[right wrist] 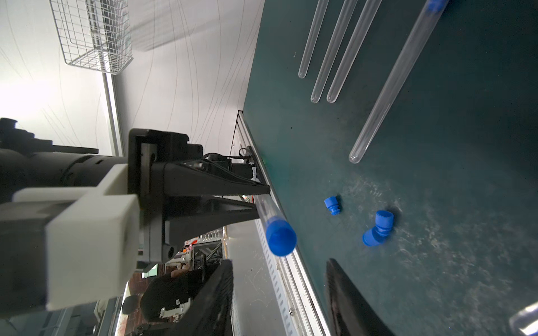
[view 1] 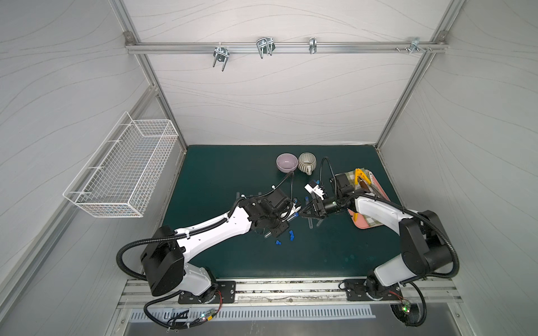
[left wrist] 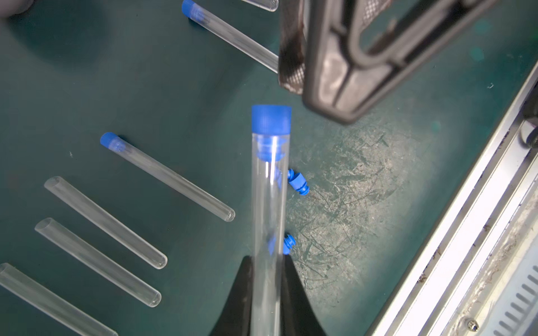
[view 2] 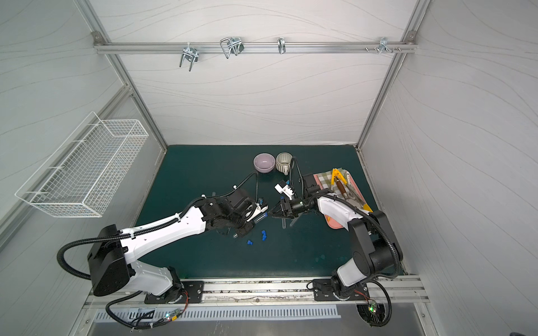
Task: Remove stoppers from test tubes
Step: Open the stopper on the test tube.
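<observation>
Jaws of the left gripper (left wrist: 266, 261) are clamped on a test tube (left wrist: 267, 197), its long axis aimed toward two o'clock in both top views. Its stopper (right wrist: 281, 237) is found just at nine o'clock of the right gripper (right wrist: 278, 261), whose jaws are parted, nothing yet gripped.

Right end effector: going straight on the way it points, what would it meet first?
Probably the blue stopper on the test tube gripped by the left end effector: it sits just ahead of the open right end effector. Depth is uncertain.
</observation>
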{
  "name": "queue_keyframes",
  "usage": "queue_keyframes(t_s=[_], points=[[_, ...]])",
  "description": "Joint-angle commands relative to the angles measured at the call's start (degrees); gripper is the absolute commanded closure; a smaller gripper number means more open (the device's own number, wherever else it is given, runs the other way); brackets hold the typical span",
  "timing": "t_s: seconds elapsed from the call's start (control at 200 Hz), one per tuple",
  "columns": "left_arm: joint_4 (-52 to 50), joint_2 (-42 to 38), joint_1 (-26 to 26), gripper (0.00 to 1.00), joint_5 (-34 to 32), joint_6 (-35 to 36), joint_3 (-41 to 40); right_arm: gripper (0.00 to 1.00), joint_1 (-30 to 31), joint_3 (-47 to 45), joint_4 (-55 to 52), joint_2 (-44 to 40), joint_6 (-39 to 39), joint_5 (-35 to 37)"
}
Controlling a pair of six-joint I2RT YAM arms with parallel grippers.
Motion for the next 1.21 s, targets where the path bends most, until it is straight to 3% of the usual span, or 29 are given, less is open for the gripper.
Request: queue_keyframes(t_s=[0.0, 1.201], points=[[1.6, -0.7, -0.6, 1.00, 1.0, 1.9, 0.2, 0.52, 1.0, 1.6, 0.3, 1.2, -1.0, -2.2], [2.6, -0.6, -1.3, 1.00, 0.6, 1.7, -0.6, 0.80, 2.6, 2.3, 0.8, 3.3, -1.1, -2.7]])
